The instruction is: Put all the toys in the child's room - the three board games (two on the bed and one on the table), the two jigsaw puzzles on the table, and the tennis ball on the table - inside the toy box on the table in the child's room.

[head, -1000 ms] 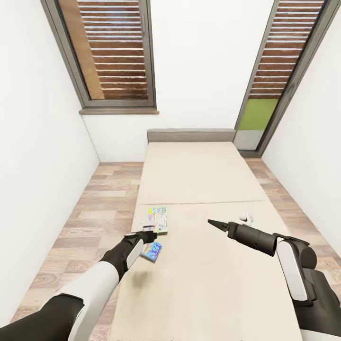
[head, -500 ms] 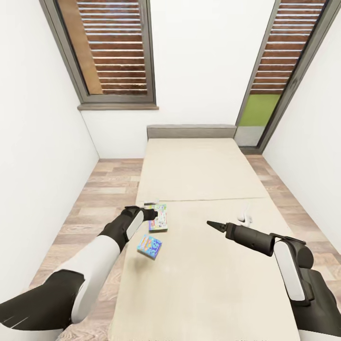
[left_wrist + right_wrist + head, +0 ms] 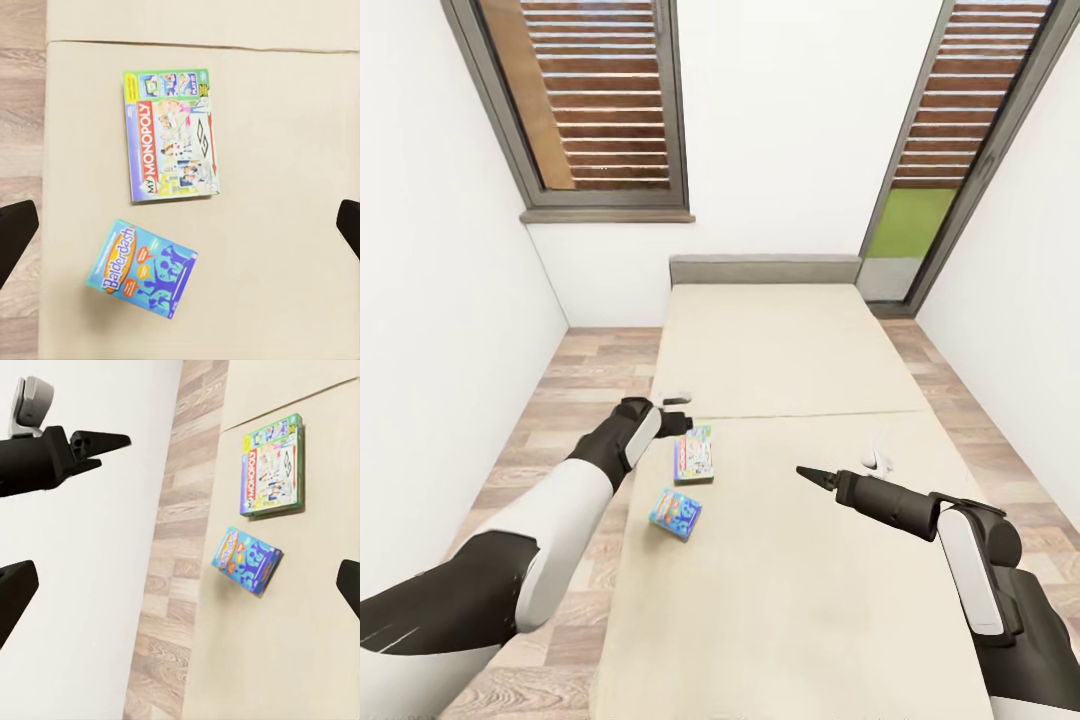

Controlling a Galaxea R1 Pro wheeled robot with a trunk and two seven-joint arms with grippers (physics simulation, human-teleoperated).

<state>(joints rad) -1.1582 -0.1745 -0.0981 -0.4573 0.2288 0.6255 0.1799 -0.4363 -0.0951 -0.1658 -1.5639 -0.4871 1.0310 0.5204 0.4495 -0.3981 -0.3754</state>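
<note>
Two board games lie on the beige bed [image 3: 780,350] near its left edge. One is a Monopoly box [image 3: 694,455] [image 3: 172,135] [image 3: 272,466]. The other is a blue Balderdash box [image 3: 676,513] [image 3: 142,268] [image 3: 247,559], closer to me and slightly tilted. My left gripper [image 3: 682,417] [image 3: 180,229] hovers open just beyond the Monopoly box, with both boxes under it and nothing held. My right gripper [image 3: 807,473] [image 3: 180,589] hangs open over the middle of the bed, to the right of the games. The table, toy box, jigsaw puzzles and tennis ball are out of view.
A small white camera mount sits on my right gripper. The grey headboard [image 3: 765,269] stands against the far white wall between two tall windows. Wood-plank floor [image 3: 575,400] runs along both sides of the bed, with white walls close by.
My left arm has risen and moved away from above the Balderdash box to beyond the Monopoly box. The head view has tilted slightly. The right arm has barely moved.
</note>
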